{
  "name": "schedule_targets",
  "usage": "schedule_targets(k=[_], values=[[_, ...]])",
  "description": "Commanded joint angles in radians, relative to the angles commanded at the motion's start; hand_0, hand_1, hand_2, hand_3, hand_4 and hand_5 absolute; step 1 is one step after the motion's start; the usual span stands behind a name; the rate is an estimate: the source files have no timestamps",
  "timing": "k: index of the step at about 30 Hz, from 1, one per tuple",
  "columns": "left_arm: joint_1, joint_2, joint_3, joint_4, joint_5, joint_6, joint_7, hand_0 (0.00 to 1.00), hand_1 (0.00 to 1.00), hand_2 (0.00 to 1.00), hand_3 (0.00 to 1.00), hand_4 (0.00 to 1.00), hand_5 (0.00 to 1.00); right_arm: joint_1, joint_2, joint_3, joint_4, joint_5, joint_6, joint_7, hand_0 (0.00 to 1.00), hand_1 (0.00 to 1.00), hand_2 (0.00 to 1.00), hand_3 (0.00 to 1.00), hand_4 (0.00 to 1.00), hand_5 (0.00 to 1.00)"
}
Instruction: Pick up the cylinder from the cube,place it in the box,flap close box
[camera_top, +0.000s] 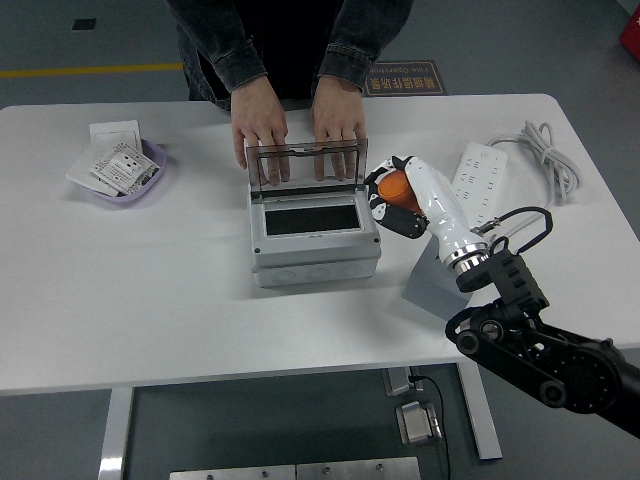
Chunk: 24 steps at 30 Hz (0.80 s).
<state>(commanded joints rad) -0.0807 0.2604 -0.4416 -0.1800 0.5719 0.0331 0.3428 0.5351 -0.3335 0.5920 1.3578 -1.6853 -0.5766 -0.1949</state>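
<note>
My right hand (397, 196) is shut on the orange cylinder (394, 188) and holds it in the air just right of the grey box (313, 248). The box stands open, its clear lid (306, 161) upright at the back, a dark recess (310, 219) showing inside. The grey cube (433, 284) sits on the table under my forearm, with nothing on top. A person at the far side rests both hands (298, 125) behind the lid. My left arm is out of view.
A white power strip (477, 181) with its coiled cable (548, 165) lies right of my hand. At the far left a purple dish (128, 174) holds paper packets. The table's near edge runs below the cube.
</note>
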Motion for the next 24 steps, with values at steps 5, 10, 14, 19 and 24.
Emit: schedule_targets(k=[5,10,14,19,24], values=[[0.0,0.003,-0.025,0.0,0.028,0.0,0.007,0.593,0.682,0.585,0.623,0.712,0.255,0.122,0.042,-0.098,-0.079,-0.115,0.041,-0.092,0.002,0.095,0.261,0.228,0.002,0.035],[0.003,0.006,-0.057,0.0,0.067,-0.005,0.025,0.595,0.684,0.588,0.622,0.712,0.256,0.238,0.082,-0.203,-0.143,-0.119,0.067,-0.113,0.002,0.088,0.249,0.219,0.002,0.039],[0.006,0.007,-0.09,0.0,0.106,-0.013,0.05,0.596,0.685,0.588,0.619,0.713,0.26,0.318,0.114,-0.284,-0.19,-0.08,0.077,-0.108,0.002,0.091,0.242,0.217,0.002,0.033],[0.012,0.008,-0.146,0.0,0.167,-0.023,0.087,0.596,0.685,0.588,0.619,0.713,0.26,0.379,0.151,-0.37,-0.235,-0.034,0.08,-0.098,0.002,0.091,0.242,0.217,0.002,0.033],[0.014,0.009,-0.174,0.0,0.197,-0.028,0.104,0.595,0.689,0.59,0.62,0.713,0.26,0.407,0.175,-0.439,-0.262,0.001,0.077,-0.083,0.002,0.095,0.241,0.217,0.002,0.03]])
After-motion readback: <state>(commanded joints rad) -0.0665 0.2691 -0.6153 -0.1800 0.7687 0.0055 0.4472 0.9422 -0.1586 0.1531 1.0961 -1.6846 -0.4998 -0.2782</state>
